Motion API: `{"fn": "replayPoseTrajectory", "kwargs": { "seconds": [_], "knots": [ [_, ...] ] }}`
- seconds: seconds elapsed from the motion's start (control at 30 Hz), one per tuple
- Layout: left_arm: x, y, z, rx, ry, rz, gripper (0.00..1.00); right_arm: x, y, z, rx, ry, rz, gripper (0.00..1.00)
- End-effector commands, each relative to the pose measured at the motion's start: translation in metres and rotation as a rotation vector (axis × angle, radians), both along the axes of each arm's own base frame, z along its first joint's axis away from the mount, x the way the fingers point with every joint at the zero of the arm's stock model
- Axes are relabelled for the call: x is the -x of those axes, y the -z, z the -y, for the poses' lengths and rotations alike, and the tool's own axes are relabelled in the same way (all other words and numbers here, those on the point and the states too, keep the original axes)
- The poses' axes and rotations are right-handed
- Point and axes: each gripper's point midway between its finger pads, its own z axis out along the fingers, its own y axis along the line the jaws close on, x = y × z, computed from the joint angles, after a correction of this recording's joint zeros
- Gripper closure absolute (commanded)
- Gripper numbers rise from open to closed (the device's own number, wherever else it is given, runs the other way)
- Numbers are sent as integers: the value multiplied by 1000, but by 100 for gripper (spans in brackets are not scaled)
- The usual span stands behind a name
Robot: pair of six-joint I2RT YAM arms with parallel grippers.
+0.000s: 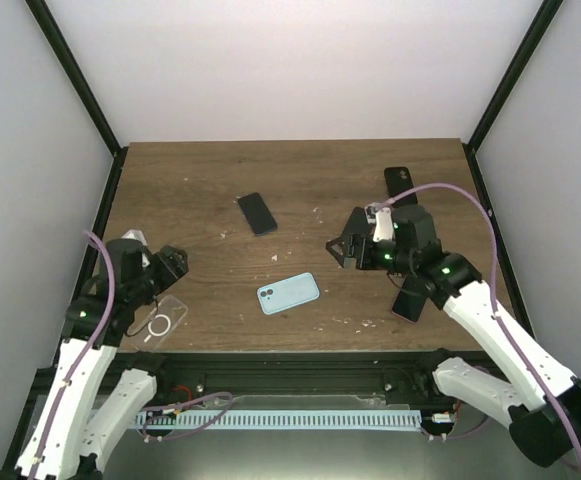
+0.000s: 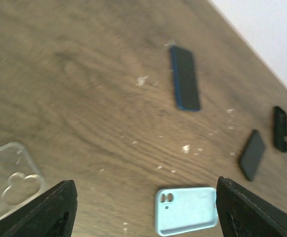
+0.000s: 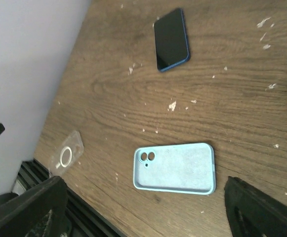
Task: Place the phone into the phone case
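Top external shows the phone (image 1: 257,213) flat at mid-desk, toward the far edge. It is probably stiff, thin and slick, so I'd pinch its long edges. The pale blue case (image 1: 288,293), likely soft, lies apart towards the near edge. My left gripper (image 1: 173,268) and right gripper (image 1: 345,250) gape wide, empty.
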Motion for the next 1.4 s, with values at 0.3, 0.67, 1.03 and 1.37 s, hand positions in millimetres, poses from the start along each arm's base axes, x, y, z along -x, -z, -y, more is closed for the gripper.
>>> {"fn": "replayPoseTrajectory", "kwargs": {
  "seconds": [0.3, 0.67, 1.03, 1.37],
  "knots": [
    [6, 103, -8, 134, -276, -327, 25, -34, 56, -42, 72, -170, -48, 50],
    [5, 127, 1, 169, -231, -356, 25, -82, 98, -62, 309, -234, -9, 52],
    [-1, 100, 20, 143, -9, -209, 1, -60, 128, -115, 405, -688, 214, 48],
    [0, 75, 18, 93, 43, -116, 0, -46, 177, -134, 562, -876, 235, 44]
  ]
}}
